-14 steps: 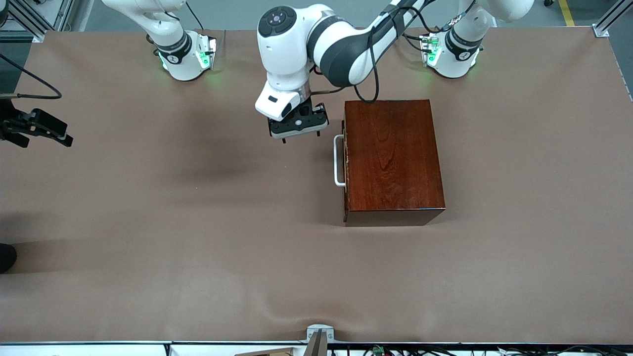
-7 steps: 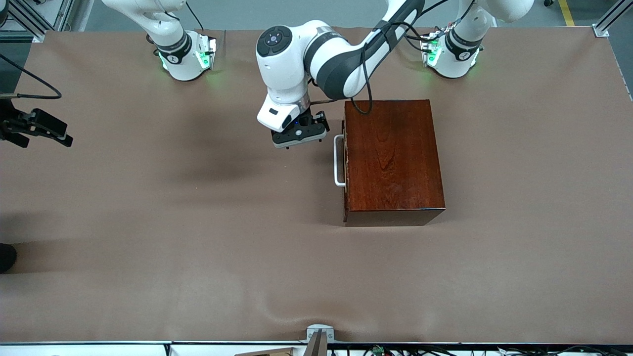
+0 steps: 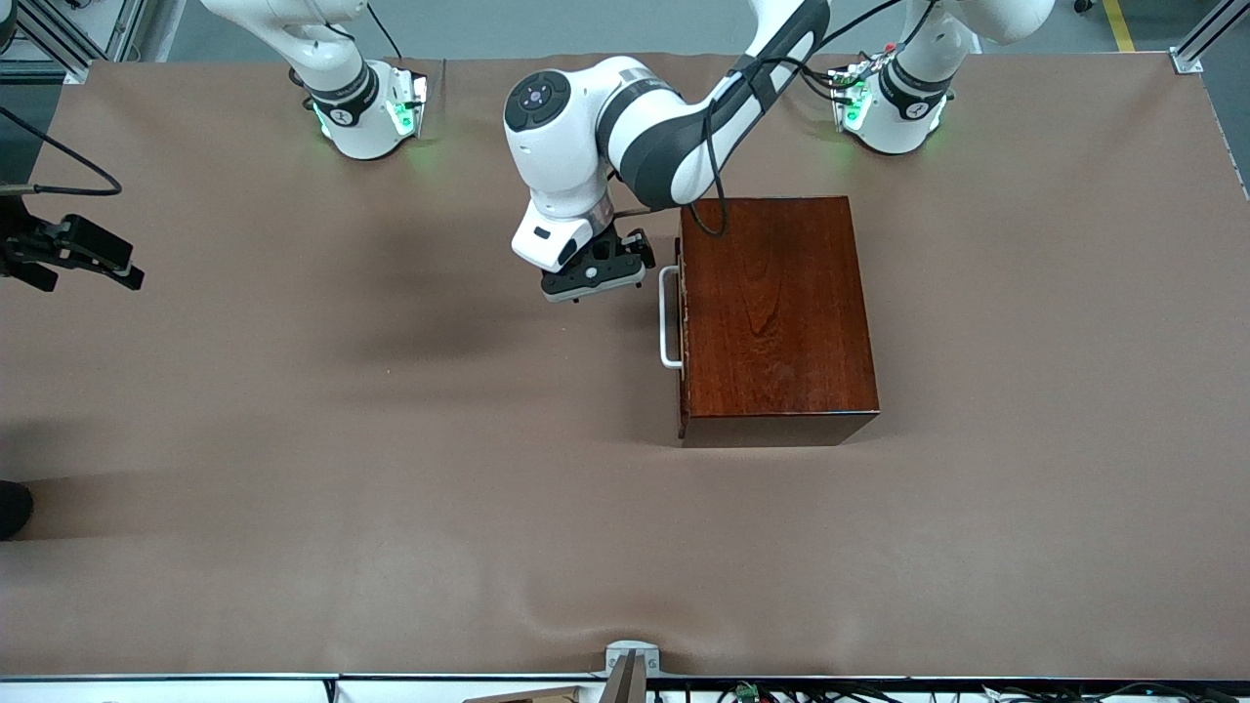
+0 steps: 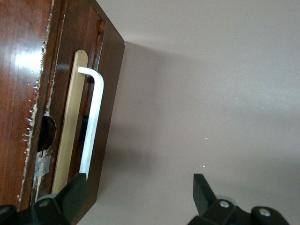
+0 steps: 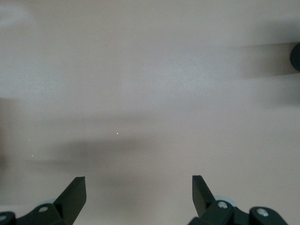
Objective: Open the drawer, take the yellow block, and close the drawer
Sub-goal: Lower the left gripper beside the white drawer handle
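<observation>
Matte brown table (image 3: 391, 439) (glossy drawer (image 3: 681, 322))

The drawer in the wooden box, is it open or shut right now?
Shut. The drawer front sits flush with the box, only its white handle sticking out; the left gripper hangs beside it, jaws open.

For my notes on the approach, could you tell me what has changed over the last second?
The left gripper, open and empty, moved toward the drawer's white handle. The drawer stayed shut in the wooden box; the right gripper stayed open, waiting over the table.
</observation>
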You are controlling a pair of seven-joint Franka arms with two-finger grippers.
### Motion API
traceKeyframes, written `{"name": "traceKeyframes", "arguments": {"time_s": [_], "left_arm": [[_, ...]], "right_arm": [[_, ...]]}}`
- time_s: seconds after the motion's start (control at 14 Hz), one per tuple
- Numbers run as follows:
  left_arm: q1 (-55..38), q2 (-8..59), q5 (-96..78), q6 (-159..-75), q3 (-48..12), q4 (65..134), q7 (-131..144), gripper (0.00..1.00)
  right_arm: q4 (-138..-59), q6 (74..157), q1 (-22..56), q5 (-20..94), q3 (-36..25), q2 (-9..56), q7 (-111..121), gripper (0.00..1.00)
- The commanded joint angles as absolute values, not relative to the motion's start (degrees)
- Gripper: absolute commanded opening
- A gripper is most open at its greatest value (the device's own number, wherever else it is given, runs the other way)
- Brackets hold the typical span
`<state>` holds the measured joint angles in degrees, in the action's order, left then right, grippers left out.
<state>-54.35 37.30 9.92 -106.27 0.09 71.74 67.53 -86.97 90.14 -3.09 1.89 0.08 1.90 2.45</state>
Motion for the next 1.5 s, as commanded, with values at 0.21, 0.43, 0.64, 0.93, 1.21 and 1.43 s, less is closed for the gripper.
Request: {"name": "traceKeyframes", "arguments": {"time_s": [0.21, 0.43, 0.64, 0.93, 1.21, 1.43], "left_arm": [[-54.32, 39.55, 11.60, -105.12, 0.53, 70.40, 67.06, 1.00], [-54.14, 39.73, 11.51, -103.81, 0.61, 70.66, 64.43, 1.00], [-53.09, 39.81, 11.34, -103.10, 0.70, 70.66, 58.98, 1.00], [-52.74, 41.13, 11.43, -103.10, 0.79, 70.66, 58.71, 1.00], [-52.12, 42.10, 11.51, -103.10, 0.79, 70.75, 58.54, 1.00], [-52.12, 43.06, 11.51, -103.10, 0.79, 70.84, 57.74, 1.00]], "right_arm": [[-86.75, 89.91, -4.31, 2.81, 0.88, 1.58, 3.08, 1.00], [-86.75, 89.91, -4.31, 2.81, 0.88, 1.58, 3.08, 1.00], [-86.75, 89.91, -4.31, 2.81, 0.88, 1.58, 3.08, 1.00], [-86.75, 89.91, -4.31, 2.81, 0.88, 1.58, 3.08, 1.00], [-86.75, 89.91, -4.22, 2.81, 0.88, 1.58, 3.08, 1.00], [-86.75, 89.91, -4.22, 2.81, 0.88, 1.58, 3.08, 1.00]]}}
